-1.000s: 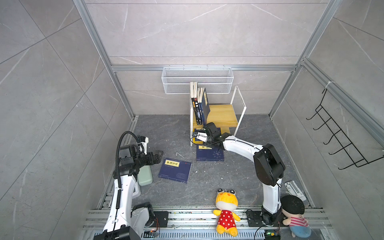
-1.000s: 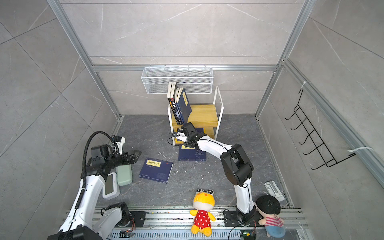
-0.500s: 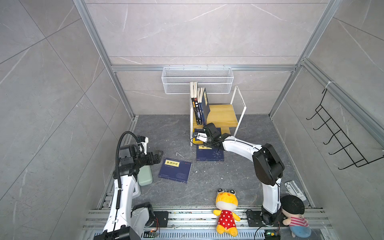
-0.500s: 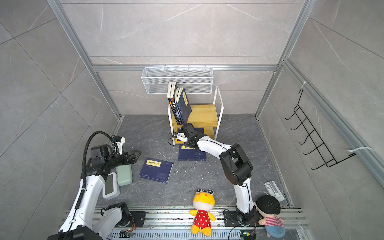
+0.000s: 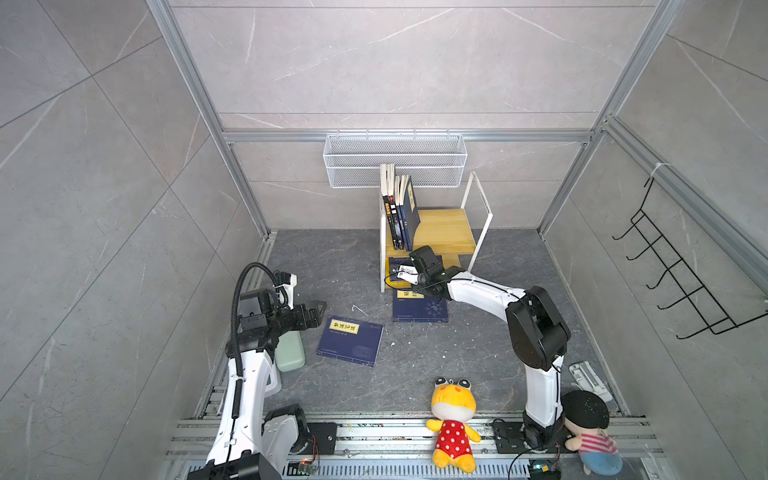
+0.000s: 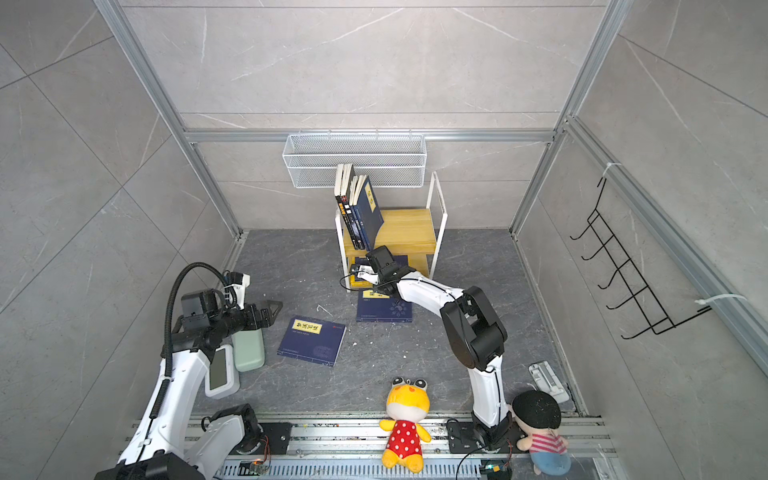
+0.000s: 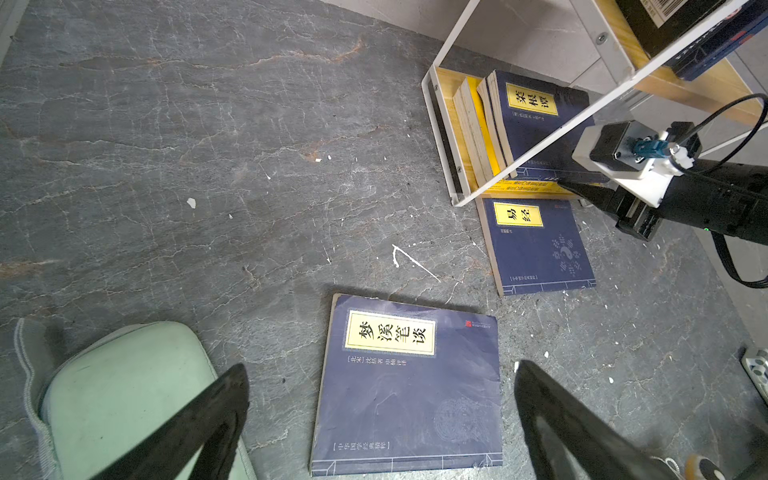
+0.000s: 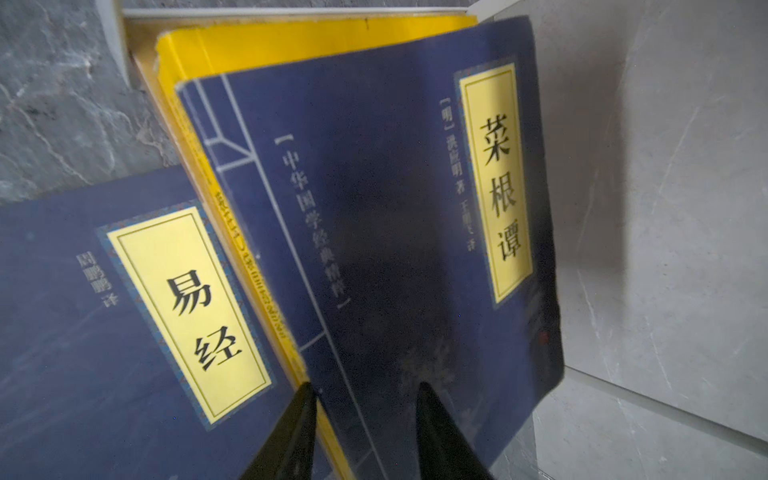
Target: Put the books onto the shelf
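Books [image 5: 397, 210] stand upright at the left end of the shelf's [image 5: 446, 232] top board, just above centre in both top views, leaning slightly left. Their titles are too small to read. On the lower board a labelled navy book [image 8: 374, 232] lies tilted on a yellow book [image 8: 291, 41]. The right wrist view shows this pile close up, while in both top views the right arm covers most of it.

Two more navy books lie flat on the counter [image 5: 332, 266]. The near book [image 5: 419, 309] is just in front of the shelf's lower board. The loose book [image 5: 351, 341] is left of centre, well apart from the shelf.

The right tool [image 8: 365, 386] is at the front edge of the lower pile, its tips either side of the labelled navy book's spine corner. I cannot tell whether they grasp it or only straddle it. The left wrist view shows just one of its fingers [image 7: 582, 189], against the yellow spine.

The left tool [image 7: 381, 365] is released, jaws wide, near the loose book. A pale green pouch [image 7: 124, 395] lies beside that book.

Only the top views show the white mesh basket [image 5: 395, 160] behind the upright books, the black hook rack [image 5: 681, 270] at the right, and the whole yellow plush toy [image 5: 453, 419] at the bottom edge.
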`<move>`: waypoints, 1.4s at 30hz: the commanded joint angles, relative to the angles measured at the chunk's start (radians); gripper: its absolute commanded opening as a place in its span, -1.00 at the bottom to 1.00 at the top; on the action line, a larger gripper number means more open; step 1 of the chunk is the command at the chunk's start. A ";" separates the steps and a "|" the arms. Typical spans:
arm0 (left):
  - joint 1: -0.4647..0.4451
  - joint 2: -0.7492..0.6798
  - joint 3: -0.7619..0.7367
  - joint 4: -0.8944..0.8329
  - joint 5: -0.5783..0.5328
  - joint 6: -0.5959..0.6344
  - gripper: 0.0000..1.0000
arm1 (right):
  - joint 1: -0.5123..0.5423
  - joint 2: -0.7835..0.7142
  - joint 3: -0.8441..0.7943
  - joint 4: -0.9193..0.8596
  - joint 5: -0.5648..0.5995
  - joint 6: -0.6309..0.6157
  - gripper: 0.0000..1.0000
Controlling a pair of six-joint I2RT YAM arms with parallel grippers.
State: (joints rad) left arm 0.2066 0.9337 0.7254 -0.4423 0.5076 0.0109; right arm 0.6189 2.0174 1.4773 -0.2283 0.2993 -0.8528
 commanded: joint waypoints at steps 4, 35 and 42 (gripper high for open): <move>0.007 -0.004 0.020 0.008 0.025 0.004 0.99 | -0.003 -0.019 0.030 -0.006 -0.009 0.034 -0.18; -0.010 0.118 0.087 -0.112 0.027 0.147 0.86 | 0.213 -0.366 -0.228 -0.043 -0.035 0.274 -0.03; -0.033 0.245 0.092 -0.107 0.035 0.157 0.71 | 0.411 -0.397 -0.353 0.051 0.041 0.408 -0.02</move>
State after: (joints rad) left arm 0.1848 1.1370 0.7876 -0.5301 0.5255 0.1356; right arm 0.9813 1.6215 1.1633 -0.2237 0.2966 -0.5488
